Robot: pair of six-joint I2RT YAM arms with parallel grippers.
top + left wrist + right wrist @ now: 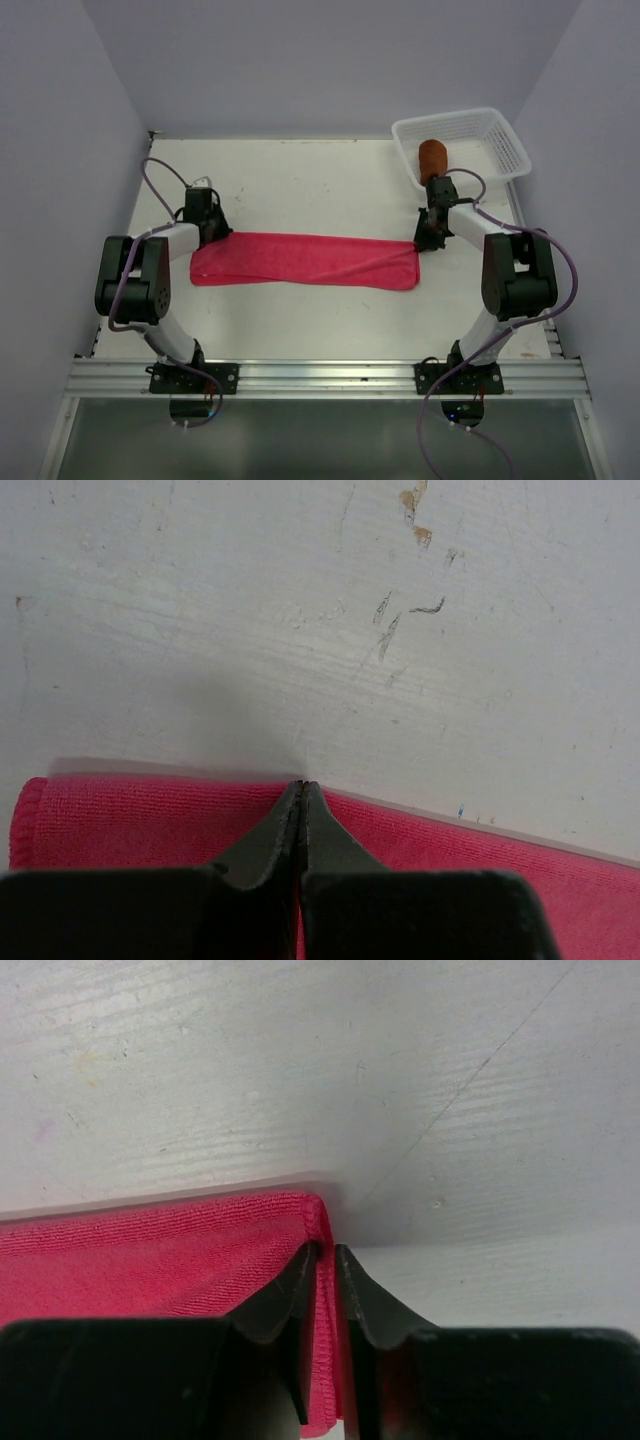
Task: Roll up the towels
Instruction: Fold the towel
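Slip risk: the right claw [327, 1250] is opening around the thin end hem of the pink towel [305, 260]; a quick tug could pull it free — then the roll would start crooked.
Other side: the left claw [301, 785] is shut tight, tips at the towel's far edge; I cannot tell if any cloth is caught — it might lift nothing.
Look of it: flat, long, soft; stretched between both claws.
Done one: the brown towel [432, 157] sits rolled in the white basket [500, 140], behind the right claw.

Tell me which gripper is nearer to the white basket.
Right. The right gripper sits just in front of the basket, at the right end of the pink towel; the left gripper is far off at its left end.
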